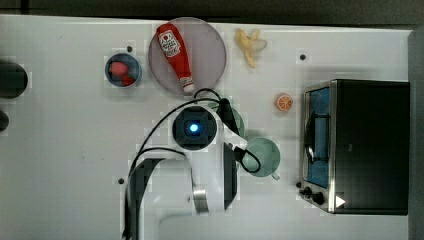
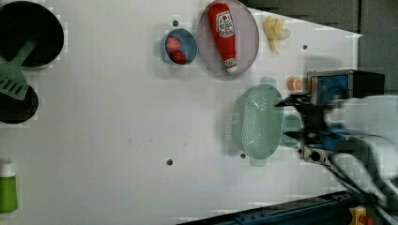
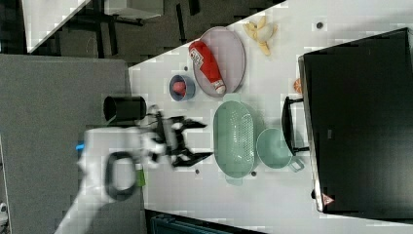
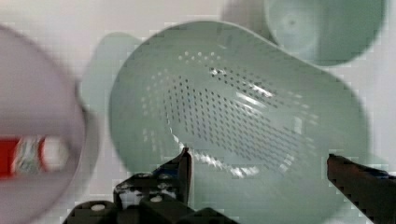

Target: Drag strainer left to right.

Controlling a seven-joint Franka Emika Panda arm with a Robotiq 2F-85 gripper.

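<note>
Gripper [image 3: 197, 140] is seen wide open above the strainer [image 3: 235, 138], nothing held. Strainer sits on table [image 3: 272, 204] betw. plate [image 3: 231, 61] w/ ketchup [image 3: 207, 66] and mug [image 3: 275, 148], by the oven [image 3: 360, 122].

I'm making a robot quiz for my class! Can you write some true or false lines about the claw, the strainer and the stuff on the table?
1. The claw is open. True.
2. The claw is holding the strainer. False: it hangs above the strainer, gripping nothing.
3. The ketchup bottle lies on the round plate. True.
4. The green mug sits inside the strainer. False: it stands beside it, on the table.
5. The small blue bowl has red fruit in it. True.
</note>
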